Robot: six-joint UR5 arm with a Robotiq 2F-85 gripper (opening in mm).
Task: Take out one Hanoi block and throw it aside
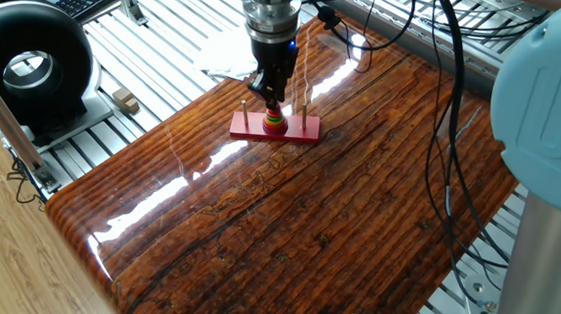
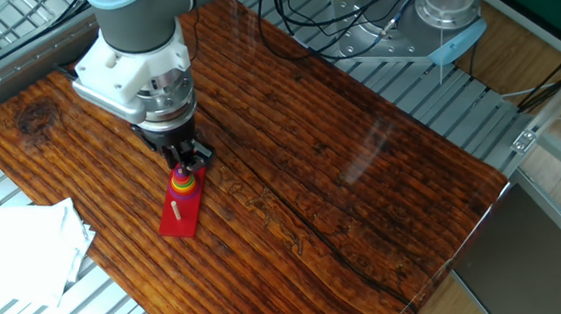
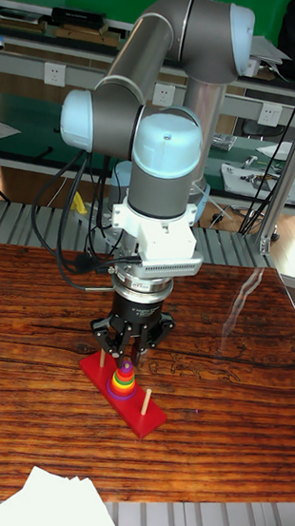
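Observation:
A red base (image 1: 303, 130) with three thin pegs lies on the wooden table, and the multicoloured ring stack (image 1: 274, 122) sits on its middle peg. The Hanoi block (image 2: 181, 173), a tiny purple disc, tops the stack (image 3: 125, 378). My gripper (image 3: 126, 355) hangs straight down over the stack, open, with one finger on each side of its top. The fingers (image 2: 200, 157) partly hide the disc; I cannot tell whether they touch it.
Loose white paper sheets (image 2: 28, 242) lie off the table's corner near the base (image 2: 180, 217). A small wooden block (image 1: 125, 100) and a black round device (image 1: 28, 67) sit on the metal slats beyond the table. Cables (image 1: 448, 114) hang along the right.

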